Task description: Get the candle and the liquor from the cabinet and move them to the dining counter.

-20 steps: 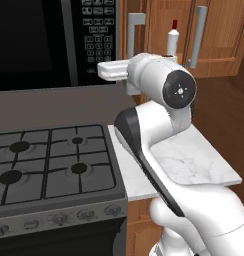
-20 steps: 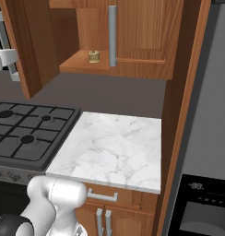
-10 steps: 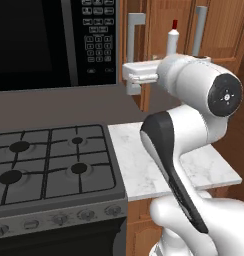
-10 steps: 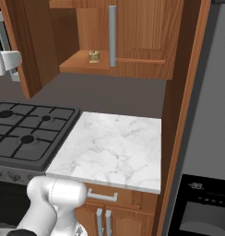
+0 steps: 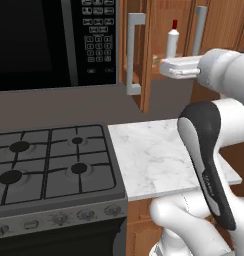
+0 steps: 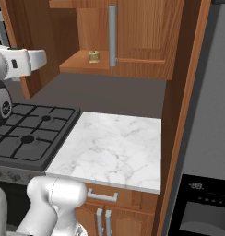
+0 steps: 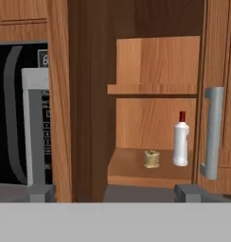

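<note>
Looking straight into the warm brown wooden wall cabinet [image 7: 155, 61] from the hand camera, door swung wide, long grey bar handle [image 7: 35, 127] hanging off the open door on the left side of that shot. Sitting on the bottom wooden shelf [image 7: 131, 168]: tiny tan-gold candle [image 7: 152, 159], short and stubby, upright, and just beside it the slim white-grey liquor bottle with the red cap [image 7: 181, 140], also upright, nearer the shut door's handle [image 7: 213, 132]. Close together but not touching, as far as can be told. Second shelf [image 7: 153, 89] higher up.

Two-finger gripper [image 7: 115, 193] released, jaws spread wide, grasping nothing. Dark fingertips [image 7: 40, 192] poking up at the bottom of the hand shot, well apart from each other, and both still short of the shelf, out in front of the opening.

From the left base camera, same bottle [image 5: 172, 40] peeking up behind the white hand [image 5: 180, 67], which points at the cabinet at about shelf height. Black microwave [image 5: 54, 42] to the left, black gas stove [image 5: 54, 162] below it, small white grey-veined marble slab [image 5: 154, 155] next to the stove.

From the right base camera, candle [image 6: 93, 56] visible on the shelf edge beside the grey handle [image 6: 112, 34], white hand [image 6: 22, 62] off to the left, clear of the shelf
</note>
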You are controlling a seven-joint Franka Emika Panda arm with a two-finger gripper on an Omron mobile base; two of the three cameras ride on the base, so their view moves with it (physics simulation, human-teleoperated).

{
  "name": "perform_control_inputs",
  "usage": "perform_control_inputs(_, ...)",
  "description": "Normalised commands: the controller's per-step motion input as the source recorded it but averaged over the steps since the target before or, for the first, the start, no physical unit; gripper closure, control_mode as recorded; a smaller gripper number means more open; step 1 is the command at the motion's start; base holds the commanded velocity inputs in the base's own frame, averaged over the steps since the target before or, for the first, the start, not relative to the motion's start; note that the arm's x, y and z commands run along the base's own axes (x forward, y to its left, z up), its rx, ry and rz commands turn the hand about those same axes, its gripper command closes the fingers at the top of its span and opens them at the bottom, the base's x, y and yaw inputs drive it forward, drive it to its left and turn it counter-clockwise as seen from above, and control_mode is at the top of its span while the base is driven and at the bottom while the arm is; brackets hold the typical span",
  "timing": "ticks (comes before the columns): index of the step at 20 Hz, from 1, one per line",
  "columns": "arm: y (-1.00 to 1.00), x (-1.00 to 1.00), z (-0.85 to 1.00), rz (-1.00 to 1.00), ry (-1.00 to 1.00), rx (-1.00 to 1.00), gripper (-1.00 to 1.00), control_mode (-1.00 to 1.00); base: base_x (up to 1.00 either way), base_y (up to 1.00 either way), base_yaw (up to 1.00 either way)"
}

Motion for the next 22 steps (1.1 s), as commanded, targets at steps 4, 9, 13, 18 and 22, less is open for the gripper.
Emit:
perform_control_inputs(4, -0.8, 0.0, 0.0, 0.0, 0.0, 0.0, -1.0, -1.0, 0.0, 0.0, 0.0)
perform_control_inputs(9, -0.76, 0.0, 0.0, 0.0, 0.01, 0.0, -1.0, -1.0, 0.0, 0.0, 0.0)
perform_control_inputs(13, -0.49, 0.0, -0.04, 0.0, 0.0, -0.02, -1.0, -1.0, 0.0, 0.0, 0.0)
perform_control_inputs(18, -0.15, 0.0, -0.16, -0.01, -0.01, -0.03, -1.0, -1.0, 0.0, 0.0, 0.0)
perform_control_inputs(22, -0.12, 0.0, -0.12, -0.05, -0.01, 0.0, -1.0, -1.0, 0.0, 0.0, 0.0)
